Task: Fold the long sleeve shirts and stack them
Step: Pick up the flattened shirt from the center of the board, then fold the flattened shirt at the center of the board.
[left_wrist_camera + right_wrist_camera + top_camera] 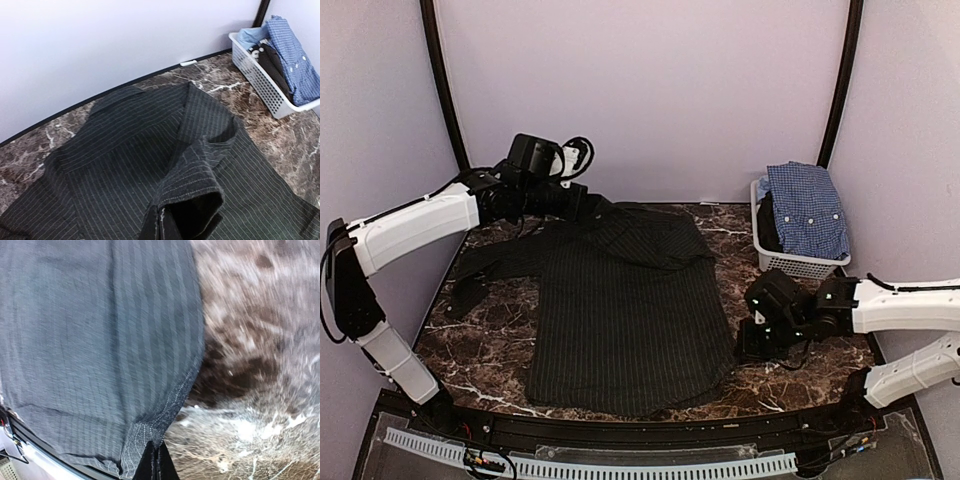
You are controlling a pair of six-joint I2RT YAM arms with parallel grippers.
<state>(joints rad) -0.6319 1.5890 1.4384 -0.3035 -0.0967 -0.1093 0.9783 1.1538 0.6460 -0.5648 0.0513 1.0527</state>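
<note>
A black pinstriped long sleeve shirt (630,310) lies spread on the marble table (490,340), its upper right part folded over toward the middle. At the shirt's far edge, my left gripper (588,203) is shut on a raised fold of this cloth (200,175). Down at the near right hem, my right gripper (746,346) is shut on the stitched corner (150,432), with its fingers (150,467) pressed together. The blue-and-white checked long sleeve shirt (807,205) sits bundled in the white basket (800,263).
The basket (260,75) stands at the table's back right corner, and dark cloth (280,62) shows inside it under the blue shirt (295,60). A black sleeve (475,280) trails toward the left edge. Pale walls enclose the table on three sides.
</note>
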